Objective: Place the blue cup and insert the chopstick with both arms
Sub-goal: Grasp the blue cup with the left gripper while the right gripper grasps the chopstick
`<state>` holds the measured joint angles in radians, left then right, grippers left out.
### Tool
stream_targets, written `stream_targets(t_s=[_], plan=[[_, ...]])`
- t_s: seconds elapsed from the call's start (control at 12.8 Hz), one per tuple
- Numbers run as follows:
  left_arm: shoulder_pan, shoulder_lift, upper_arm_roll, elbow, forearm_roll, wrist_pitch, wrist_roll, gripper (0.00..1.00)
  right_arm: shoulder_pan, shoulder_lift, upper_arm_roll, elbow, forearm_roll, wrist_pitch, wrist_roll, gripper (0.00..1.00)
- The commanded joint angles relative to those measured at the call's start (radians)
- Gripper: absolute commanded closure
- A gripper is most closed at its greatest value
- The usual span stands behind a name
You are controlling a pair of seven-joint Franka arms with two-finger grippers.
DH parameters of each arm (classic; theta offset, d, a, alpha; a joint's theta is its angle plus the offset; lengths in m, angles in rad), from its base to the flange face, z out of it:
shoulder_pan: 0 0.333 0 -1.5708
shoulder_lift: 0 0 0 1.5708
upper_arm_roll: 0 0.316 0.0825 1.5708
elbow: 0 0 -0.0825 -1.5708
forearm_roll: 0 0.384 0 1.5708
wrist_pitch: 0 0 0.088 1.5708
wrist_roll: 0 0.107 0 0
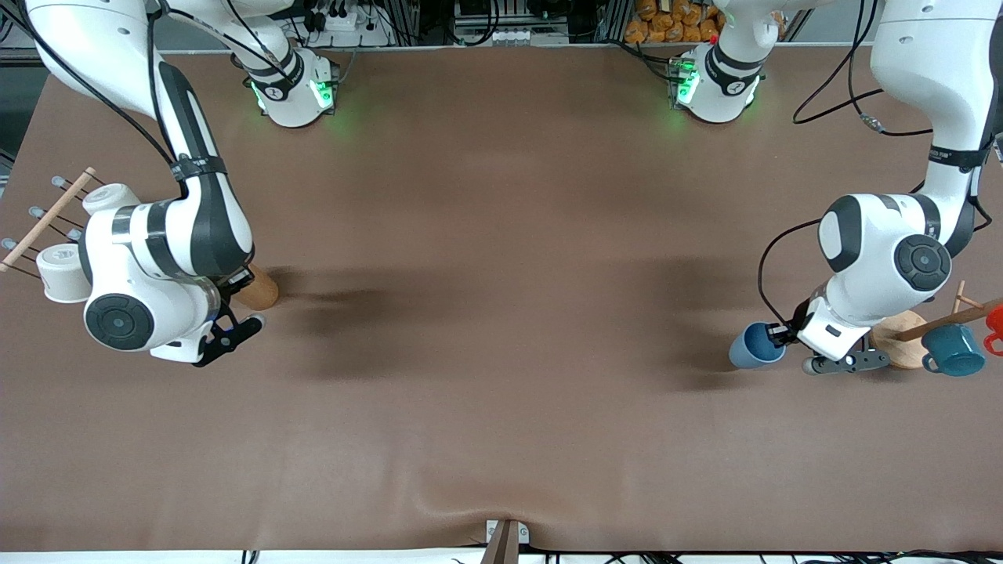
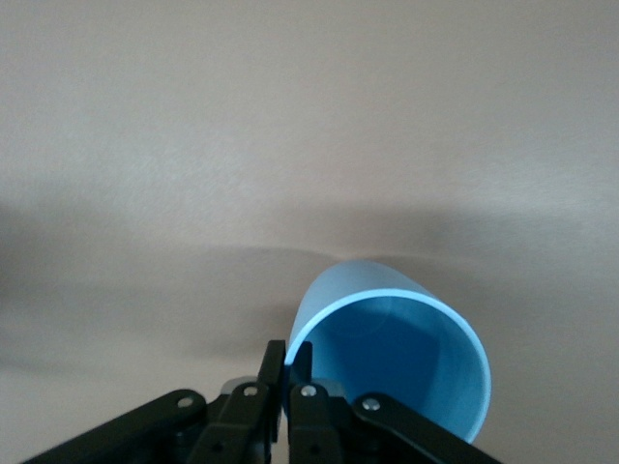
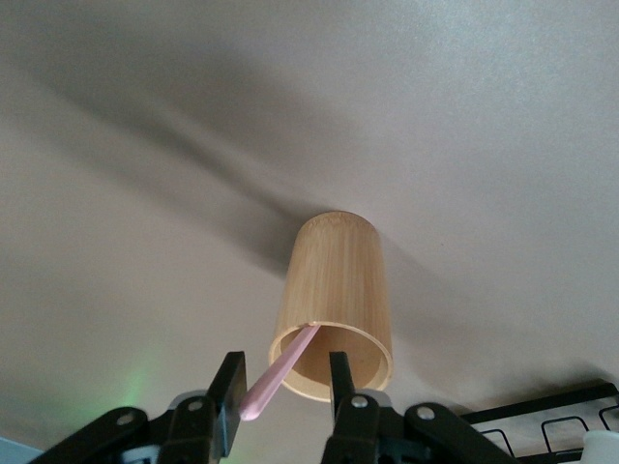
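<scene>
The blue cup (image 1: 754, 345) is tipped, its open mouth toward the left wrist camera, at the left arm's end of the table. My left gripper (image 1: 782, 334) is shut on the cup's rim (image 2: 406, 358), one finger inside and one outside (image 2: 288, 365). At the right arm's end, the pale-pink chopstick (image 3: 280, 372) leans out of a brown bamboo cylinder (image 3: 338, 280) (image 1: 258, 290). My right gripper (image 3: 285, 360) (image 1: 244, 315) straddles the stick's free end. Its jaws stand apart, and one finger (image 3: 230, 382) touches the stick.
A wooden rod rack (image 1: 47, 215) with white cups (image 1: 63, 270) stands at the right arm's end. Near the left arm's end are a teal mug (image 1: 952, 348), a round wooden base (image 1: 901, 337) and a red item (image 1: 995, 325). A black wire frame (image 3: 551, 416) lies beside the cylinder.
</scene>
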<state>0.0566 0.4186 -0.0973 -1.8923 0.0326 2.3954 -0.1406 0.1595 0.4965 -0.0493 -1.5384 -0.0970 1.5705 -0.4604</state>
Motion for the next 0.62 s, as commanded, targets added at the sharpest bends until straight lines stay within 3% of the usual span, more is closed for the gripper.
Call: stream_targets(t_s=[0.0,0.16,0.39,0.55], plan=[[-0.012,-0.034,-0.039,-0.004,0.018,-0.007,-0.046,1.00,-0.003,-0.003,0.008,0.001,-0.007,-0.010,-0.006,0.57],[-0.032,-0.035,-0.073,0.002,0.018,-0.007,-0.121,1.00,-0.001,-0.003,0.009,0.001,-0.006,-0.010,-0.001,0.65],[-0.102,-0.034,-0.084,0.024,0.018,-0.007,-0.171,1.00,-0.008,-0.003,0.009,0.001,0.002,-0.012,0.002,0.99],[-0.152,-0.027,-0.084,0.036,0.018,-0.007,-0.227,1.00,-0.006,-0.003,0.009,0.001,0.002,-0.024,0.002,1.00]])
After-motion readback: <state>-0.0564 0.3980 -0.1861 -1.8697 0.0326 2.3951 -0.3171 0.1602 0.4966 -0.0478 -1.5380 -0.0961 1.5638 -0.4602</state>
